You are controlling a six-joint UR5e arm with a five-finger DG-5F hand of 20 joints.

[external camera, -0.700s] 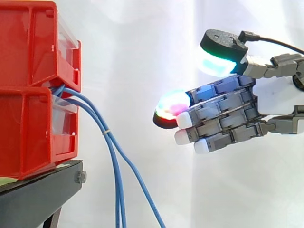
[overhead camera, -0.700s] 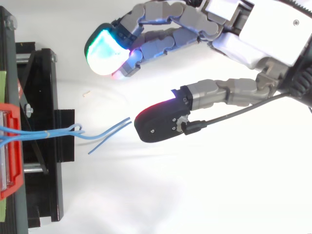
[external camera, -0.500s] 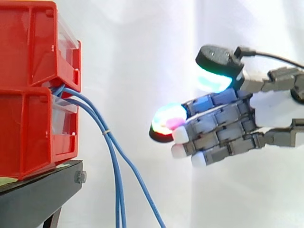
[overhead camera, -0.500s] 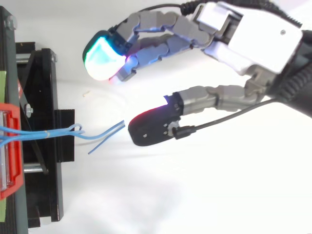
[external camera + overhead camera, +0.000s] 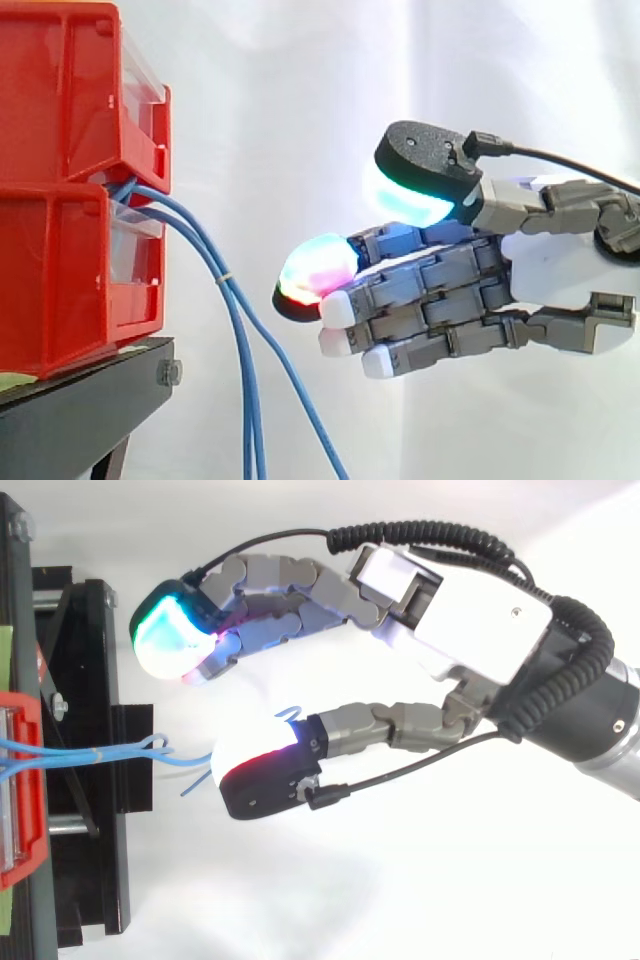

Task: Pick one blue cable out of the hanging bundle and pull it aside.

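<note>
Blue cables [image 5: 226,276] hanging from stacked red bins [image 5: 60,280], hand [image 5: 560,272] nearby, fingers spread

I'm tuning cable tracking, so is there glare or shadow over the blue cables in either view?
Side view: none; the cables stand dark against the evenly lit curtain. Top view: the white ground glares under the hand, and a glowing pad hides part of them.

Blue cables [image 5: 232,300]; red bins [image 5: 60,250]; black stand [image 5: 90,400]; white curtain [image 5: 300,100].
</note>
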